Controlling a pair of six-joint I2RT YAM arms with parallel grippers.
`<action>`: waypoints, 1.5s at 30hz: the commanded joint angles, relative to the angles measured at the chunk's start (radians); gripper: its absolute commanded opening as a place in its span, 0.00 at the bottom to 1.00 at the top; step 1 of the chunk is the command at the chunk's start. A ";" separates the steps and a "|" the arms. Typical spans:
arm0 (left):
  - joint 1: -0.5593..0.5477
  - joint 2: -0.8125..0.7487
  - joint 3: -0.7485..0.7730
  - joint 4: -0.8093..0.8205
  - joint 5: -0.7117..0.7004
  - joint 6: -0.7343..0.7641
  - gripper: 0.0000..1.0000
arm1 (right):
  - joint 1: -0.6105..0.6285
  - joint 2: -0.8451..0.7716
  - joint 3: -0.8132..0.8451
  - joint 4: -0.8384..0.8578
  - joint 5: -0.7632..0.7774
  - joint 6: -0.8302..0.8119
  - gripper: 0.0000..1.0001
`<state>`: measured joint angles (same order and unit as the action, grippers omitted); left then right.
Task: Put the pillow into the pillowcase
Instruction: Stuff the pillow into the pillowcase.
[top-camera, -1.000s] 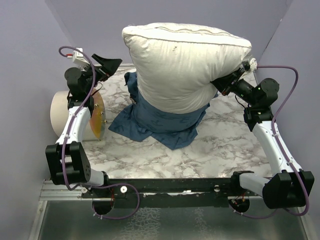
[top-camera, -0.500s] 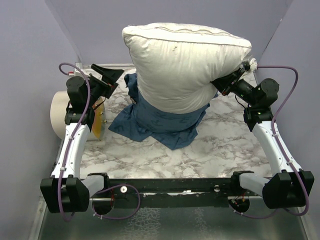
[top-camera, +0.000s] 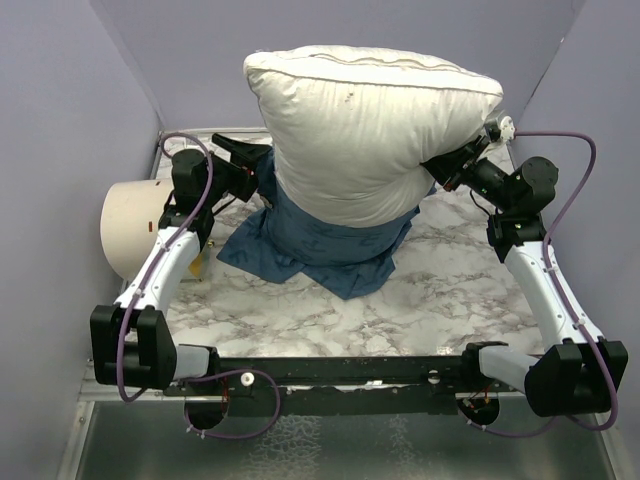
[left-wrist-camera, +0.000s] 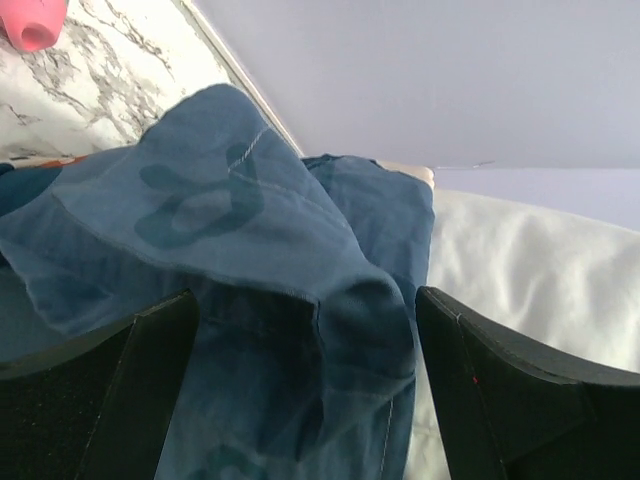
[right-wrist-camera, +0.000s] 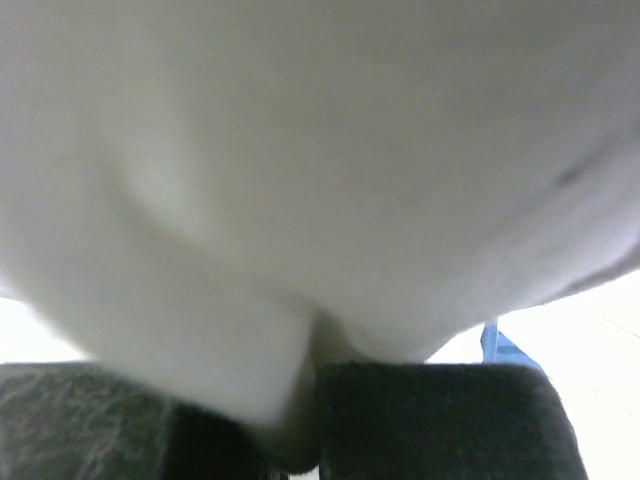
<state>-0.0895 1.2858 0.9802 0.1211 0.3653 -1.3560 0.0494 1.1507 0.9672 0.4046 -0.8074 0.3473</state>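
The white pillow (top-camera: 370, 120) stands tall at the back of the table, its lower end sunk in the crumpled blue pillowcase (top-camera: 320, 245). My right gripper (top-camera: 441, 165) is shut on the pillow's lower right side. In the right wrist view the pillow (right-wrist-camera: 320, 150) fills the frame and a fold is pinched in my right gripper (right-wrist-camera: 310, 420). My left gripper (top-camera: 250, 160) is open at the pillowcase's bunched left edge. In the left wrist view the blue pillowcase (left-wrist-camera: 250, 260) lies between the spread fingers (left-wrist-camera: 100, 400), with the pillow (left-wrist-camera: 530, 270) at the right.
A cream cylinder (top-camera: 130, 225) lies on its side at the table's left edge beside my left arm. A pink object (left-wrist-camera: 35, 20) sits on the marble table (top-camera: 450, 290) near the back wall. Purple walls close in the back and sides.
My left arm has swung right from the table's left edge to the pillowcase's bunched edge, still open. The right arm and the pillow have not moved.
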 joint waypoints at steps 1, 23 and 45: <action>-0.005 0.052 0.055 0.099 -0.059 -0.066 0.88 | 0.001 0.003 0.002 0.036 -0.022 0.009 0.01; -0.062 0.155 -0.017 0.724 0.099 -0.114 0.00 | 0.001 0.085 0.079 0.020 -0.017 0.027 0.01; 0.025 0.525 0.190 1.041 0.270 -0.090 0.00 | -0.015 0.204 0.310 -0.308 0.099 0.039 0.83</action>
<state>-0.0872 1.7714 1.1046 0.9508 0.4980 -1.3933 0.0605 1.4960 1.4513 0.0078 -0.7479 0.3317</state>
